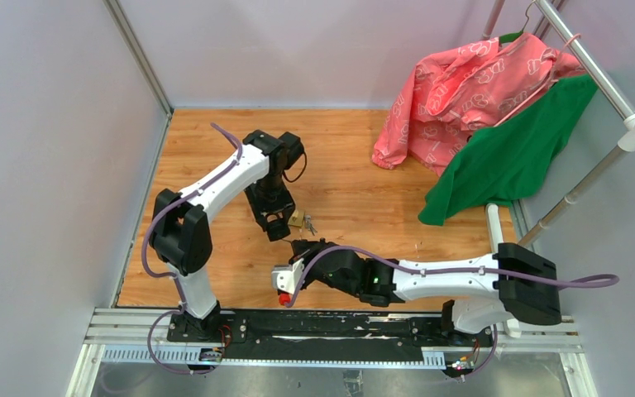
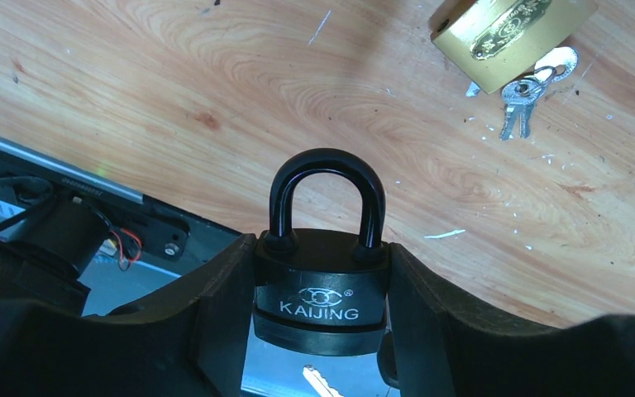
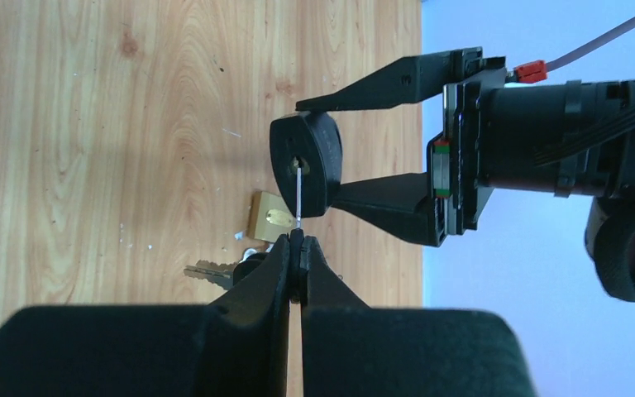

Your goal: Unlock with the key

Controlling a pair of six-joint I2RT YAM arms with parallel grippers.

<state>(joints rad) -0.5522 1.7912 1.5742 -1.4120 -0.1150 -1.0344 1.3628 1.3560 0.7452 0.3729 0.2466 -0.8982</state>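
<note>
My left gripper (image 2: 321, 250) is shut on a black "KAIJING" padlock (image 2: 321, 302), gripping its body by the sides; the shackle is closed. In the top view this gripper (image 1: 277, 225) hangs over the wooden table. My right gripper (image 3: 298, 240) is shut on a key's head, and the thin key blade (image 3: 298, 197) reaches up to the keyhole in the base of the black padlock (image 3: 307, 161). I cannot tell how deep the tip sits. The key tip (image 2: 318, 380) does not show under the padlock in the left wrist view. In the top view the right gripper (image 1: 302, 250) is right below the left one.
A brass padlock (image 2: 508, 33) with a small bunch of keys (image 2: 521, 103) lies on the wood beside the grippers; both also show in the right wrist view (image 3: 269, 219). A pink garment (image 1: 471, 83) and a green garment (image 1: 513, 157) hang from a rack (image 1: 603, 83) at the back right.
</note>
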